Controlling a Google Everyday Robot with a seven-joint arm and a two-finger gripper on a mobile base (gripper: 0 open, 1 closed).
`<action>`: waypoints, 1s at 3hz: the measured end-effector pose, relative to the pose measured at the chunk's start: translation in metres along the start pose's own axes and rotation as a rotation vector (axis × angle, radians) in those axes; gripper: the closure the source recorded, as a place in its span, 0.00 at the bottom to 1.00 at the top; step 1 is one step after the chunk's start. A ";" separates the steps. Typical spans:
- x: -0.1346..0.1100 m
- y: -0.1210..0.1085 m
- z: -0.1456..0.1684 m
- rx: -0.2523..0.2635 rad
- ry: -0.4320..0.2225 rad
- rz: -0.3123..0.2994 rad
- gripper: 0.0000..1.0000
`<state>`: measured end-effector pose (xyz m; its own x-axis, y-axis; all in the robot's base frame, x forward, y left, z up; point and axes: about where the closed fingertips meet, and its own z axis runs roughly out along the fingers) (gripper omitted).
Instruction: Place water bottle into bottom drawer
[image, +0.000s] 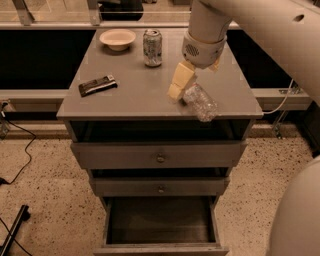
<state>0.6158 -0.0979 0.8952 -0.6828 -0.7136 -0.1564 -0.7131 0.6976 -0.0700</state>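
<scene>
Water bottle (201, 103) lying near cabinet top (135, 100) edge, gripper (179, 86) beside its neck, grasp unclear, bottom drawer (160, 222) open.

- A grey wooden drawer cabinet (160, 155) stands in the middle of the room, its flat surface (135, 97) lit by dim, warm light.
- The floor (45, 195) is pale speckled terrazzo.
- Behind the cabinet runs a long dark panel (40, 55), with a pale ledge (30, 95) along its foot and a glazed partition (55, 10) with metal posts above.
- Black cables (20, 165) trail across the floor at left; a white cable (285, 97) hangs at right.
- The robot's hand (179, 85) hangs over the right half of the surface.
</scene>
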 end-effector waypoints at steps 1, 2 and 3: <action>-0.008 -0.003 0.014 -0.014 0.006 0.037 0.00; -0.011 -0.008 0.030 -0.021 0.021 0.079 0.00; -0.012 -0.017 0.042 -0.020 0.036 0.122 0.00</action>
<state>0.6431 -0.0987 0.8565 -0.7698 -0.6255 -0.1273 -0.6270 0.7783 -0.0329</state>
